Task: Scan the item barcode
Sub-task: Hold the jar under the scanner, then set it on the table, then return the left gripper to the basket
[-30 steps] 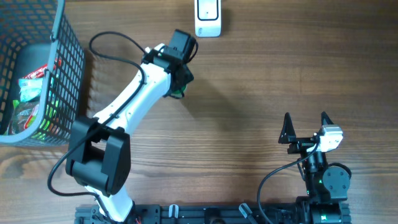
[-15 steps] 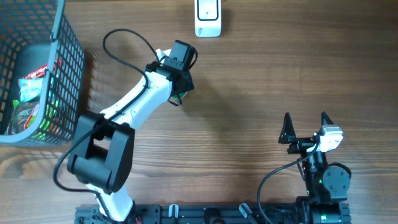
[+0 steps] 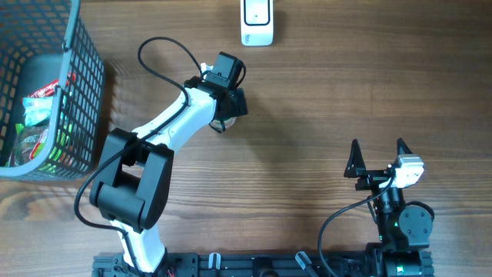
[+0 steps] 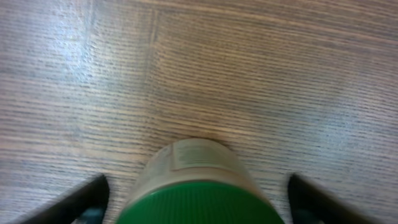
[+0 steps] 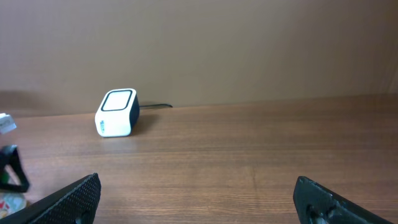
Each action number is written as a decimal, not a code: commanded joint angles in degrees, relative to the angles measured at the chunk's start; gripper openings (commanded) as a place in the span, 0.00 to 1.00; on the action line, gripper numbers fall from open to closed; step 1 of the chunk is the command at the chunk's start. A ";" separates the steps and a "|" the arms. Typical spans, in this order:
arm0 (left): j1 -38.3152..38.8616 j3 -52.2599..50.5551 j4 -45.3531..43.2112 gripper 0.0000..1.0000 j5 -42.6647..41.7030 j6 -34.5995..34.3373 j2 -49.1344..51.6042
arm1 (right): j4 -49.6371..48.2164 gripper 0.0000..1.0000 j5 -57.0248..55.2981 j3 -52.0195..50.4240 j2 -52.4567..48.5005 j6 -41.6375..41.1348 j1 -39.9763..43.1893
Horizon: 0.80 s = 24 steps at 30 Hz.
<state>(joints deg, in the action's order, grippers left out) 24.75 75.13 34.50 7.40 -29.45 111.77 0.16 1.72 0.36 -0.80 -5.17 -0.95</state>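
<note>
The counter (image 3: 323, 100) is brown with fine wood grain. The jar (image 4: 196, 186) has a ribbed green lid, a beige body and a pale label. The scanner (image 3: 257, 31) is white with dark sides. The basket (image 3: 84, 92) is grey-blue mesh.

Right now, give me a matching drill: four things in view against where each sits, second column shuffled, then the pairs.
1. scanner
2. basket
3. green-lidded jar
4. right pincer

A. left edge of the table
B. between the fingers of the open left pincer, not touching them
C. near right, open, empty
D. far edge, middle

Pairs: 1-D, 2-A, 3-B, 4-C
</note>
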 commanded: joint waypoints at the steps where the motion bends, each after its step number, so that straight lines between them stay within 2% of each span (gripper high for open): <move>1: 0.11 2.60 1.51 1.00 -0.48 0.79 -0.24 | -0.20 1.00 0.92 -0.07 -0.15 -0.85 0.15; 8: 0.11 14.62 11.50 1.00 0.39 0.79 -5.88 | -0.20 1.00 0.92 -0.07 -0.15 -0.83 0.15; 16: -1.55 30.62 23.28 1.00 10.58 0.20 -15.17 | -0.20 1.00 0.94 -0.07 -0.15 -0.83 0.15; 20: -5.92 34.03 28.06 1.00 16.57 -6.45 -20.09 | -0.20 1.00 0.92 -0.07 -0.15 -0.85 0.15; 24: -15.39 34.38 33.86 1.00 17.92 -17.94 -25.90 | -0.20 1.00 0.94 -0.07 -0.15 -0.83 0.15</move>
<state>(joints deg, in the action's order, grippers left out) 16.84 108.81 64.73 20.38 -35.42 89.93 0.16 1.72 0.36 -0.80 -5.17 -0.95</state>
